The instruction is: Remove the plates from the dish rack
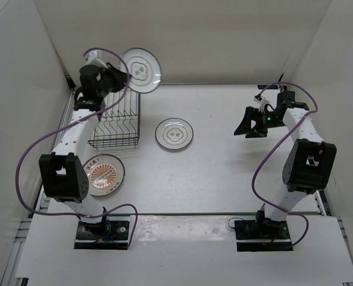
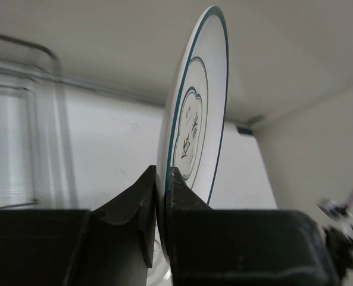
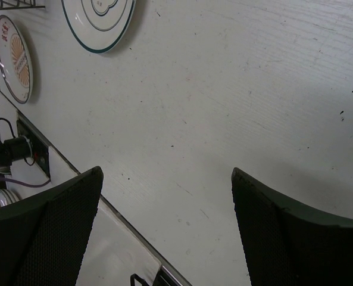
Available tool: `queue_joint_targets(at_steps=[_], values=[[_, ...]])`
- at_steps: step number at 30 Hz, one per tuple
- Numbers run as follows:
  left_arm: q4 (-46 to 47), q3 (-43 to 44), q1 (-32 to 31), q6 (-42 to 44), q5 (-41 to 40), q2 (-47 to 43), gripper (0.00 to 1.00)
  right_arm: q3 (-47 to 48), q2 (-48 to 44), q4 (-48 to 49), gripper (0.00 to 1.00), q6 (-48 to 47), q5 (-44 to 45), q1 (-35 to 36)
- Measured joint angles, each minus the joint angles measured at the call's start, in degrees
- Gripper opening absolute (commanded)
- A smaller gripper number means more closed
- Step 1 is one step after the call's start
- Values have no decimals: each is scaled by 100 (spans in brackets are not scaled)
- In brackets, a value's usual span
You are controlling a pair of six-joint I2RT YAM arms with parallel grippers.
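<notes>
Looks like the carry stage for the first of the plates. Gripping, with the left jaws clenched tight, the lower rim of a line-patterned plate, upright on edge and standing straight up from between them, in the air and clear of the dish rack. Showing no plate in the rack's slots from above. Leaving the right jaws spread wide and holding nothing, hanging over a bare stretch of the surface, well apart from every plate. Next, probably: swinging the held plate over the rack, lowering it upright into a free slot, then releasing, minding the rack's wires and the ringed plate lying flat between the two sets of jaws. Counting three plates: one in the left jaws, two flat on the surface, the second a sunburst plate beyond the rack's near end from the left jaws. Counting one rack.
</notes>
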Motion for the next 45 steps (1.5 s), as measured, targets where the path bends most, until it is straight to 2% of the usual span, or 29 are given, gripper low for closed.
queue_joint_targets(at_steps=[5,6,12,21,32,41,44,45], values=[[374,-2,-780,-538,684,807,1,0,0,-7,90,-17,0,0],[382,-2,-885,-603,785,946,4,0,0,-7,90,-26,-2,0],[308,-365,-1241,-715,1123,1355,6,0,0,-15,90,-57,0,-2],[70,-553,-1495,-645,1143,1635,6,0,0,-59,90,-92,4,-13],[-824,-660,-1606,-192,1027,1703,6,0,0,-136,90,-127,4,-76],[-1349,-658,-1609,44,953,1849,15,0,0,-166,90,-129,4,-85],[-1416,-656,-1606,59,951,1917,19,0,0,-177,90,-131,4,-85],[-1456,-656,-1606,68,951,1939,24,0,0,-177,90,-131,4,-85]])
